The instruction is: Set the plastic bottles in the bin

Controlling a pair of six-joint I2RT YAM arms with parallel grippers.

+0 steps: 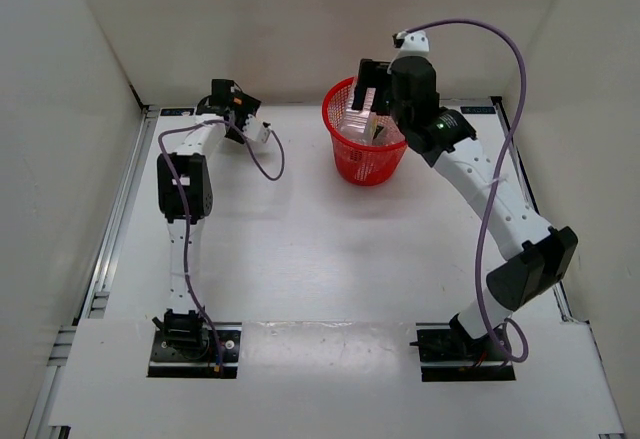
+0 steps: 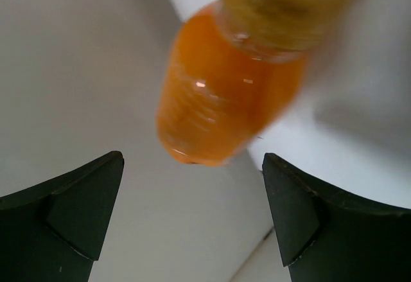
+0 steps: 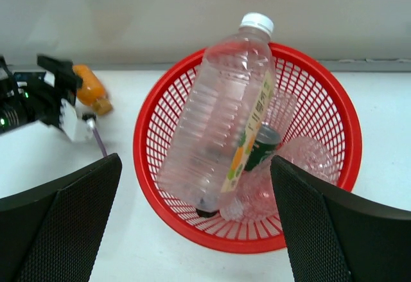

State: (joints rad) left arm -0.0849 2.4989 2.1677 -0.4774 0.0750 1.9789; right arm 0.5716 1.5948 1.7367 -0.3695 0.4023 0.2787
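The red mesh bin (image 3: 144,166) stands at the back of the table, also seen in the top view as the bin (image 1: 365,167). A large clear bottle (image 3: 218,121) with a white cap leans inside it, cap over the far rim. Under it lie a green-labelled bottle (image 3: 262,148) and other clear bottles (image 3: 305,160). My right gripper (image 3: 196,211) hangs open above the bin, holding nothing. An orange bottle (image 2: 225,96) lies by the back wall, just ahead of my open left gripper (image 2: 192,211), not between its fingers. From the right wrist, the orange bottle (image 3: 90,88) shows beside the left gripper (image 3: 51,96).
White walls close in the table at the back and on both sides. A metal rail (image 1: 120,209) runs along the left edge. The right arm (image 1: 500,199) arches over the table's right side, and the left arm (image 1: 185,189) stretches up the left side.
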